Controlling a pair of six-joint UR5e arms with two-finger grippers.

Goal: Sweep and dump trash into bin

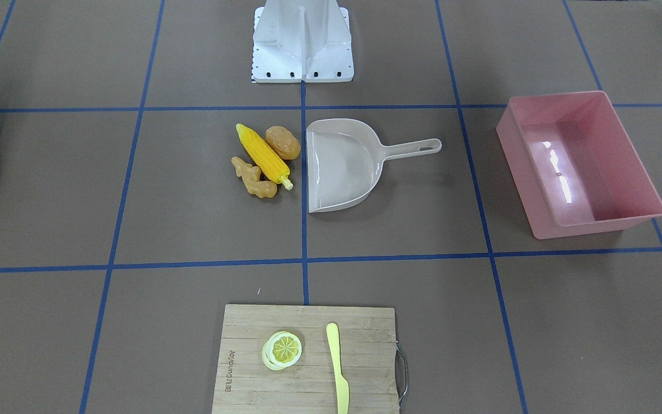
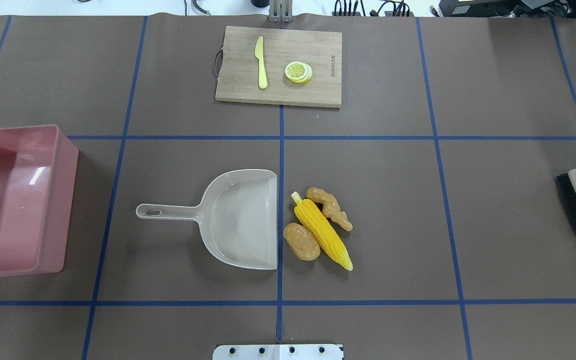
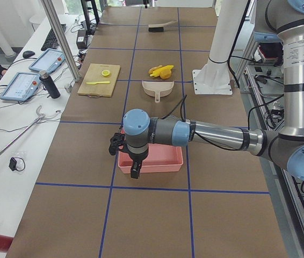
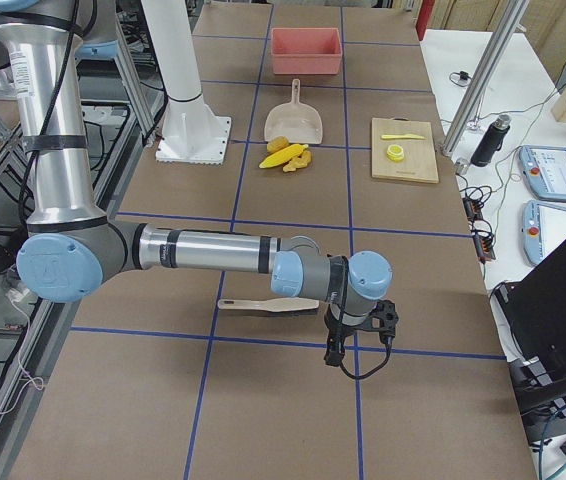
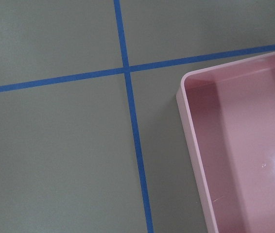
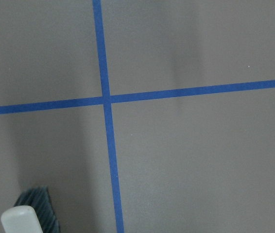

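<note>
Left end effector [image 3: 135,170] and right end effector [image 4: 335,350] hang pointing downward.

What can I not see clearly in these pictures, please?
- Left gripper: seen in the exterior left view only, small and dark; I cannot tell whether it is open or shut.
- Right gripper: seen in the exterior right view only; same doubt.
- Brush: overhead view, cut off by the right edge.
- Bin: overhead view, cut off by the left edge.

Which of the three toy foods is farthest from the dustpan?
The knobbly tan ginger root. The corn cob lies between it and the dustpan; the brown potato sits right by the dustpan's open edge.
</note>
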